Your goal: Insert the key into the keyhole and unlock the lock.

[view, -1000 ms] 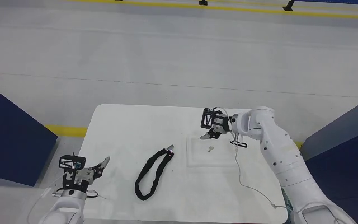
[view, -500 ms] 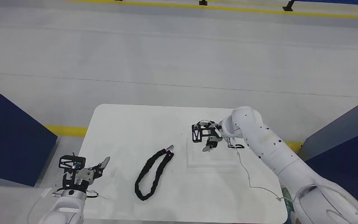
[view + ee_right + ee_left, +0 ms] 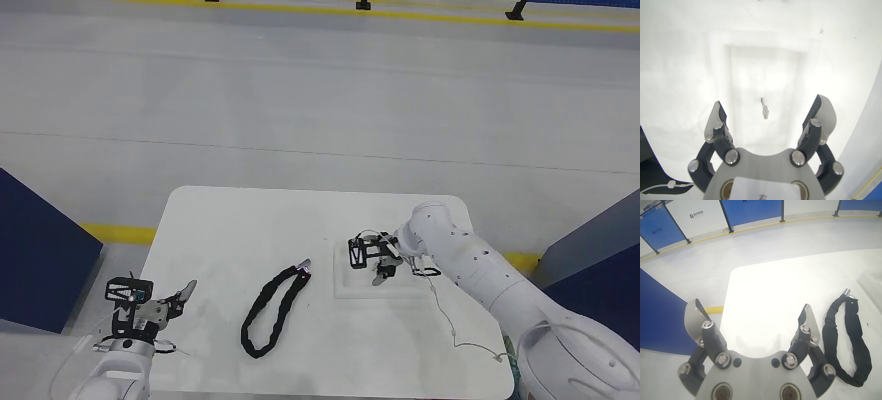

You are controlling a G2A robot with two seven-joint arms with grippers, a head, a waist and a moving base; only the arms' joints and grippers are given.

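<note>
A small pale key (image 3: 765,111) lies flat in a shallow white tray (image 3: 719,79). My right gripper (image 3: 768,111) hangs open straight above the key, which sits between its fingers without touching them. From above, the right gripper (image 3: 382,268) is over the tray (image 3: 350,290), covering the key. The black fabric-covered chain lock (image 3: 270,312) lies in a loop on the table, its metal lock end (image 3: 848,293) pointing toward the tray. My left gripper (image 3: 180,296) rests open at the table's front left corner, a short way from the chain (image 3: 848,340).
The white table (image 3: 230,230) has rounded corners. A thin white cable (image 3: 445,320) trails from the right arm across the table to the front right. Dark blue panels (image 3: 40,260) stand beside the table on both sides.
The right gripper has swung from the tray's far right edge to over the tray and come down above the key. The left arm and the chain have not moved.
</note>
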